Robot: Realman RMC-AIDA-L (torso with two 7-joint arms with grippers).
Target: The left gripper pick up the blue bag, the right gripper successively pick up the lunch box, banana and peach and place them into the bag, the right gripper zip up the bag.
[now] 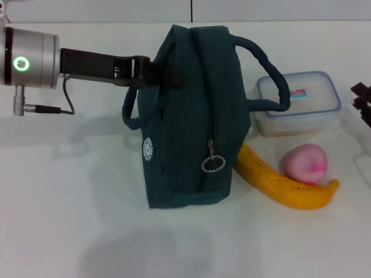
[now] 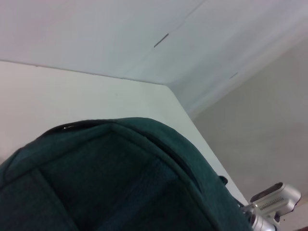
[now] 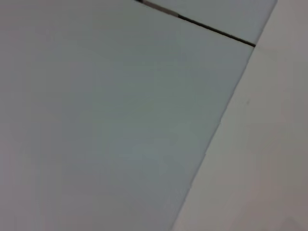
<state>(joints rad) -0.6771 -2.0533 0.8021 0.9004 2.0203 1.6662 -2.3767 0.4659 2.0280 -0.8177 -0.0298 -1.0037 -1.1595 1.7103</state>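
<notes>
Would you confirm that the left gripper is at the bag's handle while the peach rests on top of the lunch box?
Not quite: the head view shows the peach on the table beside the banana, in front of the lunch box. The left gripper is indeed at the bag handle.

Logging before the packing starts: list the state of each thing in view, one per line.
blue bag: upright on the table, zipped shut
lunch box: lid on, beside the bag
banana: lying unpeeled
peach: whole, against the banana
left gripper: at the bag's handle
right gripper: at the table's right edge
</notes>
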